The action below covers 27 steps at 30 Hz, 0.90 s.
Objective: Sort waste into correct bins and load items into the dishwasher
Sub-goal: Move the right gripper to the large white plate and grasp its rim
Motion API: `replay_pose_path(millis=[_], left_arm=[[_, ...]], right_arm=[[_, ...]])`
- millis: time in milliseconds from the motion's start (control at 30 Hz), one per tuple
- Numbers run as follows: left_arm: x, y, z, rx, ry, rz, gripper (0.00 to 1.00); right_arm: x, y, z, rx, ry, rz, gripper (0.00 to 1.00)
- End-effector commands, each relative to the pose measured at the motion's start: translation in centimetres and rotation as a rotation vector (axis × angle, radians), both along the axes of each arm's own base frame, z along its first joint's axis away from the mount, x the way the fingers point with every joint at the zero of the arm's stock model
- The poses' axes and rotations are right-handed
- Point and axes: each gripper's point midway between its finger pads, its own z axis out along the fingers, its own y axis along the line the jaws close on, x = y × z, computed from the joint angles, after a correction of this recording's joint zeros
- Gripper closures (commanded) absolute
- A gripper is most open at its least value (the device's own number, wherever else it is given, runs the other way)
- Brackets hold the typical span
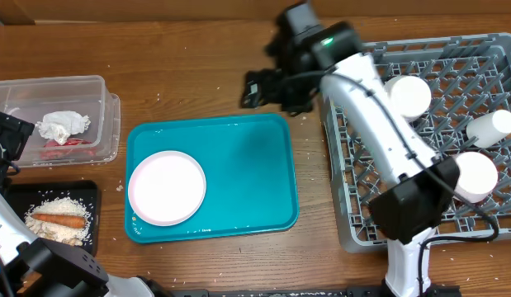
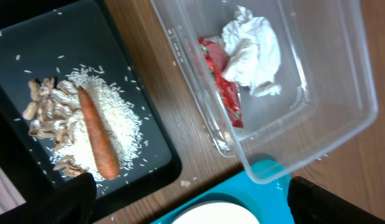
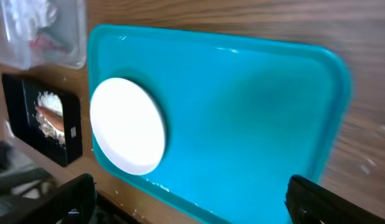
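Plate (image 1: 167, 187) lies white and bare at the left end of the teal tray (image 1: 247, 165), ahead of the right gripper (image 1: 263, 87). The right wrist view shows its fingers (image 3: 68, 199) spread wide with nothing between them. The left gripper (image 2: 192, 193) is likewise spread and empty, above the gap between clear bin (image 2: 341, 93) and black tray (image 2: 30, 37). Its wrist view resolves the carrot (image 2: 96, 134) on rice and a red wrapper (image 2: 226, 87) beside the tissue (image 2: 251, 53). Only the overhead view shows the rack (image 1: 453, 58) with white cups (image 1: 408, 95), to the right of the right gripper.
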Motion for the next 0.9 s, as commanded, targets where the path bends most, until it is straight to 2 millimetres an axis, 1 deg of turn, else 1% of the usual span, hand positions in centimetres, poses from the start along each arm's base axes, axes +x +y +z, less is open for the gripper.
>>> replay_pose_path(millis=[0, 33, 100, 167, 200, 233, 333, 400, 433, 467, 500, 533, 567, 667, 733, 800, 867], left_arm=[[-0.5, 0.5, -0.9, 0.007, 0.046, 0.003, 0.0], [-0.5, 0.5, -1.0, 0.004, 0.048, 0.003, 0.0], [-0.4, 0.5, -1.1, 0.003, 0.05, 0.002, 0.0], [-0.5, 0.5, -1.1, 0.001, 0.051, 0.002, 0.0], [-0.5, 0.4, -1.2, -0.002, 0.054, 0.001, 0.0], [-0.6, 0.3, -1.2, -0.005, 0.057, 0.001, 0.0], [-0.9, 0.0, -1.3, -0.017, 0.07, 0.001, 0.0], [-0.9, 0.0, -1.3, -0.017, 0.069, 0.0, 0.0], [-0.9, 0.0, -1.3, -0.017, 0.069, 0.0, 0.0], [-0.9, 0.0, -1.3, -0.017, 0.07, 0.0, 0.0], [-0.9, 0.0, -1.3, -0.017, 0.07, 0.0, 0.0], [-0.9, 0.0, -1.3, -0.018, 0.071, 0.0, 0.0], [-1.0, -0.1, -1.4, -0.024, 0.076, 0.0, 0.0], [-1.4, -0.5, -1.5, -0.039, 0.092, 0.0, 0.0], [-1.4, -0.5, -1.5, -0.04, 0.093, 0.0, 0.0], [-1.4, -0.5, -1.5, -0.04, 0.094, 0.0, 0.0], [-1.4, -0.5, -1.5, -0.039, 0.093, 0.0, 0.0]], right_arm=[[-1.3, 3.2, -0.2, -0.014, -0.072, 0.076, 0.0], [-1.6, 3.8, -0.4, -0.012, -0.074, 0.09, 0.0], [-2.9, 5.6, -1.6, -0.017, -0.065, 0.135, 0.0], [-4.1, 6.8, -3.2, -0.034, -0.044, 0.171, 0.0], [-4.9, 7.4, -4.4, -0.049, -0.025, 0.193, 0.0], [-5.3, 7.8, -5.0, -0.057, -0.015, 0.204, 0.03], [-6.8, 8.9, -8.1, -0.117, 0.013, 0.245, 0.17], [-7.6, 9.5, -10.0, -0.168, 0.018, 0.268, 0.21], [-8.0, 9.8, -11.1, -0.204, 0.013, 0.282, 0.24], [-8.3, 10.0, -11.8, -0.23, 0.005, 0.287, 0.27], [-8.4, 10.3, -12.5, -0.256, -0.006, 0.287, 0.36], [-8.4, 10.5, -13.3, -0.287, -0.023, 0.276, 0.46], [-8.3, 10.8, -13.8, -0.302, -0.047, 0.277, 0.51], [-8.0, 12.1, -14.6, -0.287, -0.084, 0.285, 0.52], [-7.4, 12.7, -15.0, -0.27, -0.1, 0.254, 0.53], [-6.9, 12.7, -15.8, -0.281, -0.107, 0.208, 0.53], [-6.9, 12.6, -16.8, -0.297, -0.092, 0.202, 0.53]])
